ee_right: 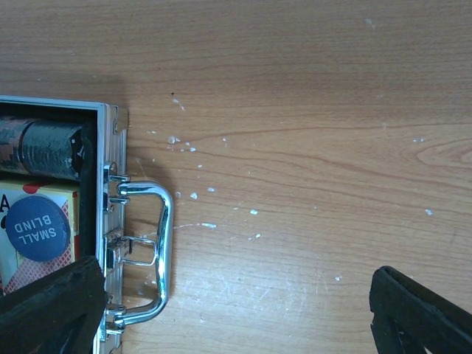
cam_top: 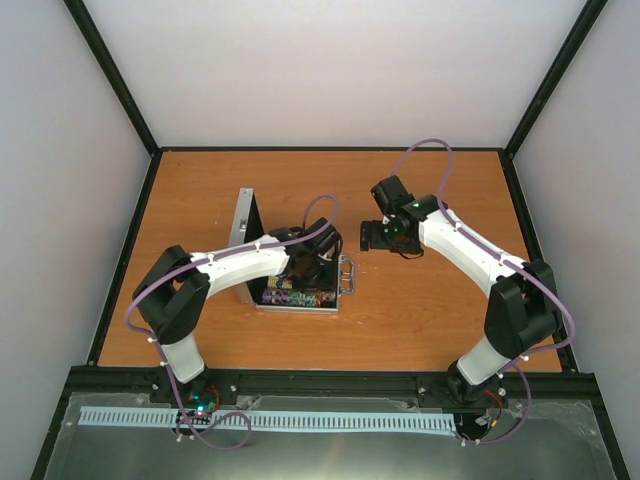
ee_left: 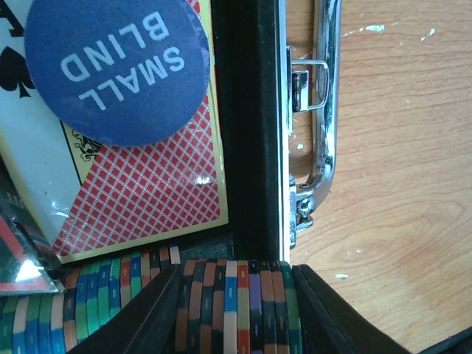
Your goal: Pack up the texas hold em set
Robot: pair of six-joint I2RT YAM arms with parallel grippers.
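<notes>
Right now the silver aluminium case (cam_top: 300,306) lies open near the middle of the wooden tabletop (cam_top: 430,320). Its lid (cam_top: 245,222) stands upright along the edge away from the right arm, and its metal handle (cam_top: 347,275) points toward that arm.

The left arm curves over the case with the left hand (cam_top: 312,266) low over it. Seen from the left wrist, its fingers (ee_left: 147,317) bracket a short stack of multicoloured poker chips (ee_left: 236,295), one pad against each end, so the hand is narrowed onto that stack. The stack is held up over the black-lined wall on the handle side, in line with a longer row of chips (ee_left: 88,302) in the tray. Just beyond, a red card deck (ee_left: 147,184) lies flat with a round blue Small Blind button (ee_left: 118,66) resting on top of it. A chrome latch (ee_left: 306,85) shows on the outer wall, beside the handle.

The right hand (cam_top: 383,236) hovers over bare tabletop just past the handle, apart from the case. Its fingers (ee_right: 420,317) are spread wide with nothing between them. Its wrist camera also catches a dark roll of chips (ee_right: 48,151) in the compartment next to the deck.
</notes>
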